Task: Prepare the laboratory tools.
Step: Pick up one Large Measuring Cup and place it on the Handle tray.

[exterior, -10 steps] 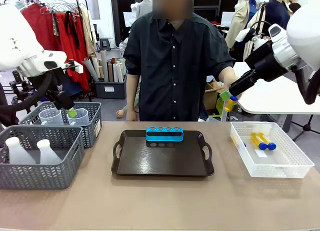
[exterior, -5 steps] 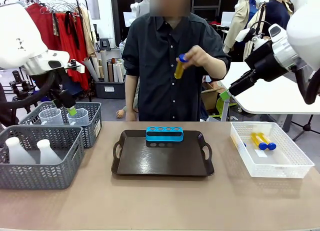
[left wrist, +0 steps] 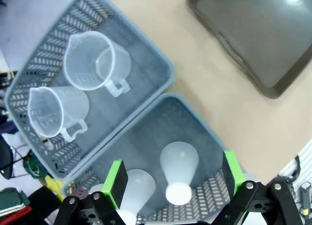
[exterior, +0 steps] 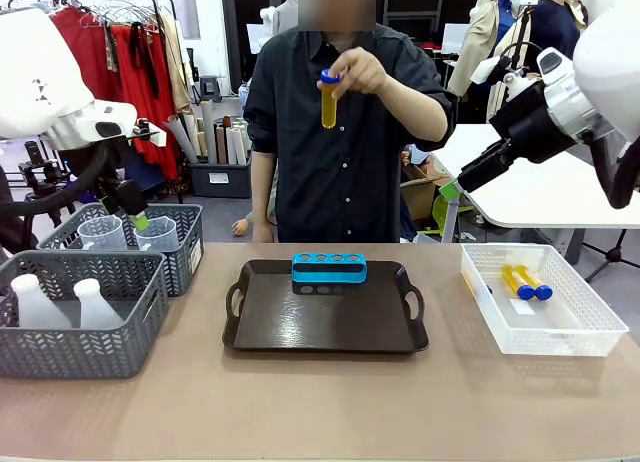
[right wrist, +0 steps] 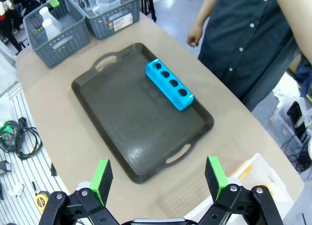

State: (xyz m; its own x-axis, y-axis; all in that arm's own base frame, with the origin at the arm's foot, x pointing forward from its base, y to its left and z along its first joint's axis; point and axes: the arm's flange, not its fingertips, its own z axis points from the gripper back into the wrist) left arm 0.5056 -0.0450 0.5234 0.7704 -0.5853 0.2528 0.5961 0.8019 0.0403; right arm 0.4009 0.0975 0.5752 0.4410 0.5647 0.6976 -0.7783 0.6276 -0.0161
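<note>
— Handover done?
— Done within the last second. Passed from the right hand (exterior: 452, 190), now released and empty, fingers spread, to the person's hand (exterior: 365, 72). Held upright at chest height, well above the desk (exterior: 300, 402): one blue-capped tube (exterior: 328, 100) of yellow liquid.
— Next stop?
— Probably the blue rack (exterior: 329, 268) on the dark tray (exterior: 300, 332), holes unfilled. Three more tubes (exterior: 525, 282) lying in the white lattice bin (exterior: 590, 334).
— And the other side?
— Left hand (left wrist: 173, 171) spread wide, grasping nothing, aimed down at the conical flasks (left wrist: 179, 166) in a grey basket (left wrist: 161, 113). Beakers (left wrist: 92, 62) untouched alongside.
</note>
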